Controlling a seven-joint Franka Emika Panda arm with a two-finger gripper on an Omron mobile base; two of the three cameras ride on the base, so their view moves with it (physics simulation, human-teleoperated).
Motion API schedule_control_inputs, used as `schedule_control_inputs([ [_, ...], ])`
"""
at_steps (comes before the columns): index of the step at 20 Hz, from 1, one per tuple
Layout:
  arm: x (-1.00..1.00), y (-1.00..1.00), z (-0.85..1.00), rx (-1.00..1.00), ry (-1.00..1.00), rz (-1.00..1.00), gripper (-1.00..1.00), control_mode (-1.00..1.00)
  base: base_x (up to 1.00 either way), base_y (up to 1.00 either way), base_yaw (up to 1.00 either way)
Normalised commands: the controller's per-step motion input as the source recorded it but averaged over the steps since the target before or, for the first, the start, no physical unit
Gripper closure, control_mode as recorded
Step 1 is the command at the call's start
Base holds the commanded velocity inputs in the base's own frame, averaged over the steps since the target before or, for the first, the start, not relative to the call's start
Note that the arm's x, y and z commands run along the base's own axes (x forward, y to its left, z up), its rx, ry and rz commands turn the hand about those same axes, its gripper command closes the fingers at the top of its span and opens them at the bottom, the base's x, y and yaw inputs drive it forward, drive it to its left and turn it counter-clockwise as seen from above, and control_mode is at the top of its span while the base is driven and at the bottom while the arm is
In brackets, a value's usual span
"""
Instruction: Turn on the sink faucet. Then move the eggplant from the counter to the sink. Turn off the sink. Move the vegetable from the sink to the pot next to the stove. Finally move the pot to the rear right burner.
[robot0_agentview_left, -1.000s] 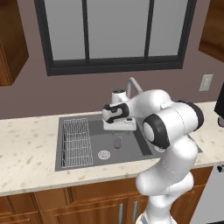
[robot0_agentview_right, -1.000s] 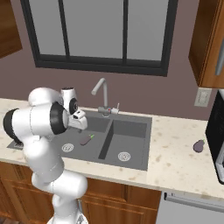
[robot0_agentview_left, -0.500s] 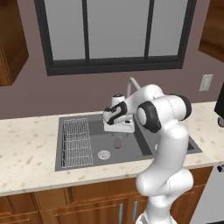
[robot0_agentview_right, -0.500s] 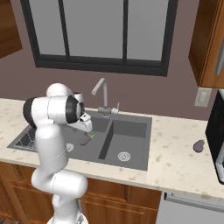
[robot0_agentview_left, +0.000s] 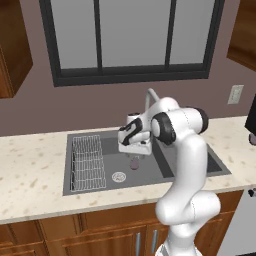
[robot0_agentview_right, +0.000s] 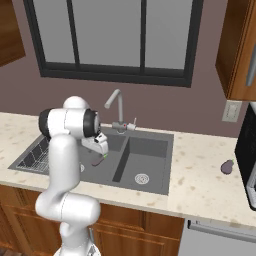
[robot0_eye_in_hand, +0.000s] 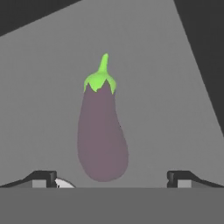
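Wide-open, empty gripper (robot0_eye_in_hand: 109, 177) over eggplant (robot0_eye_in_hand: 102, 130) in sink (robot0_agentview_left: 165, 160), dish rack (robot0_agentview_left: 88, 162) and faucet (robot0_agentview_right: 114, 102) nearby.

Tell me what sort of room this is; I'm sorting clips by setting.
A rendered home kitchen, it seems: a double sink with a faucet set in a speckled counter, wooden cabinets below, a window above. An eggplant lies in the sink.

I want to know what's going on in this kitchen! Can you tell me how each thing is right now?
hand: open, above the eggplant, holding nothing
eggplant: lying loose on the sink floor
sink: two basins, eggplant in the left one
faucet: no water seen coming out
rack: sitting in the sink's left end, nothing on it
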Motion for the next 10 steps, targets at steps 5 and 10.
schedule_control_inputs([
  [5, 0.3, -0.04, -0.34, 0.0, 0.0, -0.06, -1.0, -1.0, 0.0, 0.0, 0.0],
  [10, 0.13, -0.04, -0.29, 0.0, 0.0, -0.04, -1.0, -1.0, 0.0, 0.0, 0.0],
])
